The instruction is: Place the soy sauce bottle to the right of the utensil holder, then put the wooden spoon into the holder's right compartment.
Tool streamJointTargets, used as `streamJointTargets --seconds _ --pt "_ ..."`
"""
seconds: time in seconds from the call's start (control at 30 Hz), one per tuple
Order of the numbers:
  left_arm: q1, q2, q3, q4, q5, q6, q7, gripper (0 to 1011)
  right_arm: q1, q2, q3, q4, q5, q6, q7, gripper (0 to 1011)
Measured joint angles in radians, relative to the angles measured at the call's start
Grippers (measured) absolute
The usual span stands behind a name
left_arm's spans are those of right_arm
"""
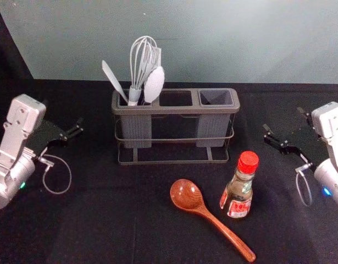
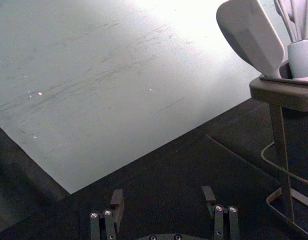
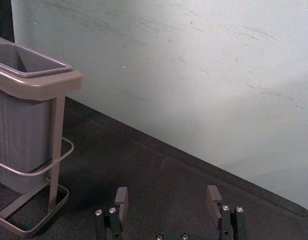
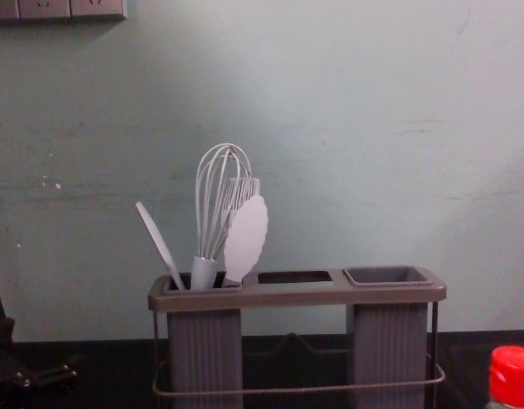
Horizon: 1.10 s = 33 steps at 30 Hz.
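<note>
The first step, the placing of the soy sauce bottle (image 1: 240, 192), seems to be in hand, with no grasp made. The bottle is seen upright in front of the right end of the utensil holder (image 1: 179, 110), and just beside it the wooden spoon (image 1: 212, 220) is laid. By the right gripper (image 3: 167, 195), at the right edge of the head view, nothing is held; its fingers are spread wide. The left gripper (image 2: 163, 196) is parked at the left edge, also spread wide. For the next move, the right one should be lowered around the bottle. In the head view the bottle's whole body is shown, whereas in the chest view its red cap is cut by the edge
</note>
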<state>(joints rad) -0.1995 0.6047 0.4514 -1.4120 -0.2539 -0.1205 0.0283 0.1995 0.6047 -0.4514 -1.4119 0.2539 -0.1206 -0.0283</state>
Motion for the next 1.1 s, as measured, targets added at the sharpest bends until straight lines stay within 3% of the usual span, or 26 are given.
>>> streamJointTargets --seconds 1.1 --pt "0.000 0.000 0.000 0.000 0.000 0.000 0.000 1011 0.000 0.000 0.000 0.000 0.000 0.000 0.000 1003"
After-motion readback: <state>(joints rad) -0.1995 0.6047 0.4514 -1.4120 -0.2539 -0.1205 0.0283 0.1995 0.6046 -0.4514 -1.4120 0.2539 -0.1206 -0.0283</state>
